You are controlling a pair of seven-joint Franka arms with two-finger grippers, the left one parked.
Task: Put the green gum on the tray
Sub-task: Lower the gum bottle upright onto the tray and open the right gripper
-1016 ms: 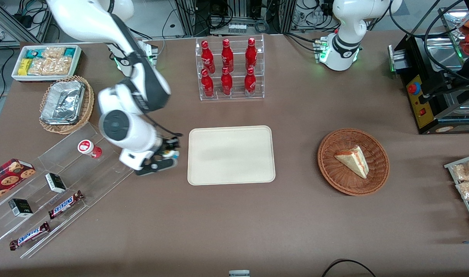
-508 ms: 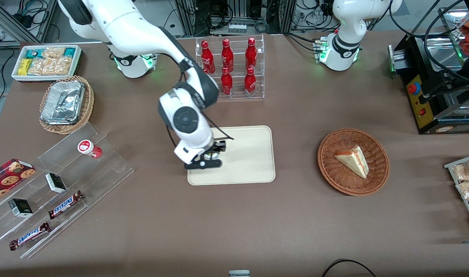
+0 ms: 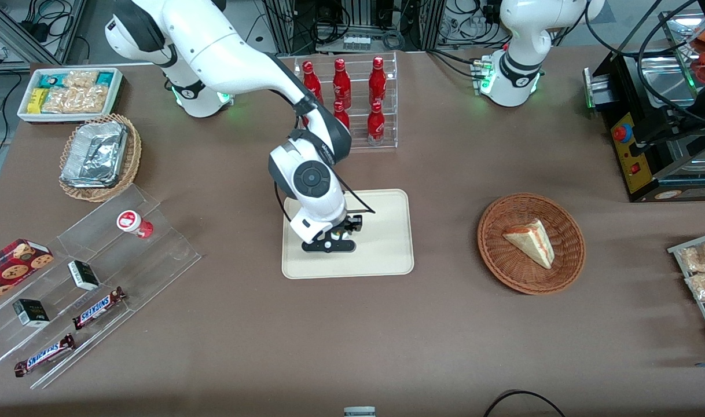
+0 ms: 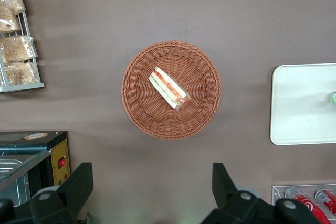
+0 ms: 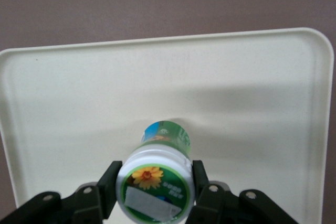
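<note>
My right gripper (image 3: 336, 236) hangs over the cream tray (image 3: 381, 255), above the part of it toward the working arm's end. It is shut on the green gum (image 5: 156, 179), a small bottle with a white lid bearing a green and orange flower mark and a green and blue label. The black fingers (image 5: 110, 184) press both sides of the lid. In the wrist view the tray (image 5: 68, 93) fills the scene under the bottle. In the front view the bottle is mostly hidden by the wrist. I cannot tell whether the bottle touches the tray.
A clear stepped shelf (image 3: 173, 255) with the red-lidded bottle (image 3: 133, 223), snack bars and small boxes lies toward the working arm's end. A rack of red bottles (image 3: 347, 104) stands farther from the camera than the tray. A wicker basket with a sandwich (image 3: 531, 242) lies toward the parked arm's end.
My right gripper carried the green gum from beside the clear shelf sideways to over the tray, then further in over it.
</note>
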